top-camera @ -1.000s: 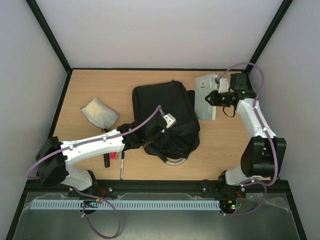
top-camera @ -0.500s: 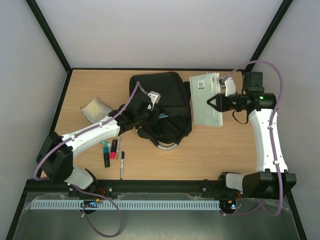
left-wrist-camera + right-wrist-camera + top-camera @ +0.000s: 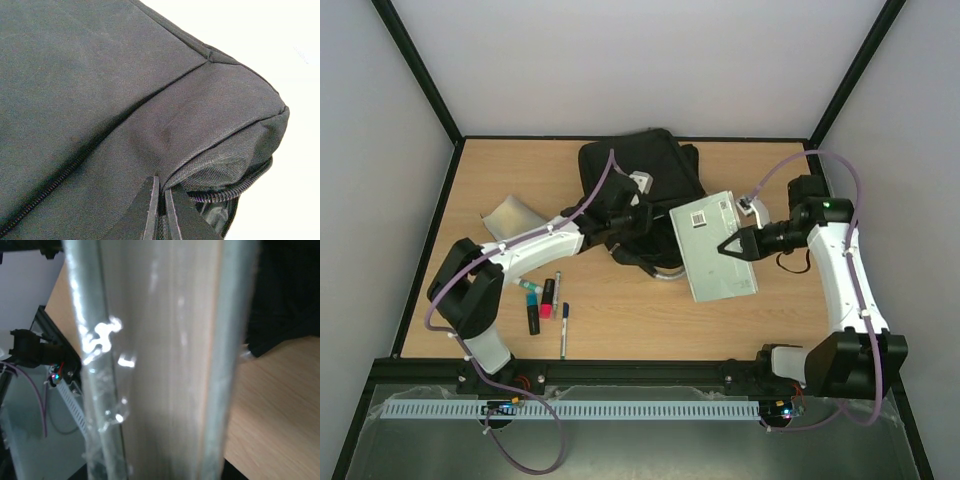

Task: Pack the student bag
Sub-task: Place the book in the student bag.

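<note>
The student bag (image 3: 645, 175), black and soft, lies at the back middle of the table, its grey handle loop (image 3: 666, 272) pointing toward me. My left gripper (image 3: 638, 214) is shut on a fold of the bag's fabric. In the left wrist view the bag (image 3: 100, 85) fills the frame and the left gripper (image 3: 161, 200) pinches a seam beside the zip (image 3: 225, 192). My right gripper (image 3: 730, 246) is shut on a flat grey plastic-wrapped pack (image 3: 712, 245), held tilted above the table just right of the bag. The pack (image 3: 165, 365) blocks the right wrist view, hiding the fingers.
A grey pouch (image 3: 508, 215) lies at the left. Highlighters and markers (image 3: 542, 300) and a pen (image 3: 563, 330) lie near the front left. Dark bag fabric (image 3: 287, 290) and bare tabletop (image 3: 280, 405) show behind the pack. Black frame posts stand at the back corners.
The right arm has swung the pack from the back right to beside the bag. The left gripper has moved back and right with the bag's fabric, and the bag has shifted toward the back.
</note>
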`<state>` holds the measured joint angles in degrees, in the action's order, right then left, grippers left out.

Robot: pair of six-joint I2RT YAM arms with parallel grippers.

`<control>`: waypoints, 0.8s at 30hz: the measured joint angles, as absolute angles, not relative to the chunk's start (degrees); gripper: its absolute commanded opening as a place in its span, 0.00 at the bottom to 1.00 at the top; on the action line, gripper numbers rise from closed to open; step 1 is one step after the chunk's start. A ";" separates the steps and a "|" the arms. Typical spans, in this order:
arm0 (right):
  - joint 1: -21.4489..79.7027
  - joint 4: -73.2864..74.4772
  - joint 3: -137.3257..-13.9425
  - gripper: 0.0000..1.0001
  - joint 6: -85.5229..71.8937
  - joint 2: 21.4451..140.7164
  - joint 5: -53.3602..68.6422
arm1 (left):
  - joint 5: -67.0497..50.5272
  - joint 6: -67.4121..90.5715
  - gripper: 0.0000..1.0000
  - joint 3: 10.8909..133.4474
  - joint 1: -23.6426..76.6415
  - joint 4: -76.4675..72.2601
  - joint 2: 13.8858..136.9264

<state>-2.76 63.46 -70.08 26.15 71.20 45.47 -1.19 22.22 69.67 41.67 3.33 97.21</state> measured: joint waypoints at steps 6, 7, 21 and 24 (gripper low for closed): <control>-2.74 64.71 -68.82 0.01 28.23 75.11 49.08 | -1.06 23.92 0.03 70.74 41.01 2.02 97.25; -2.74 64.55 -68.55 0.01 28.32 76.05 49.47 | -1.04 24.21 0.02 70.65 41.01 1.83 97.10; 1.56 54.78 -61.98 0.01 22.22 92.27 53.30 | -1.56 24.29 0.02 70.15 40.99 -0.51 94.04; 2.00 52.95 -62.19 0.01 19.81 95.53 54.39 | -1.76 23.09 0.02 69.60 41.36 -0.47 93.25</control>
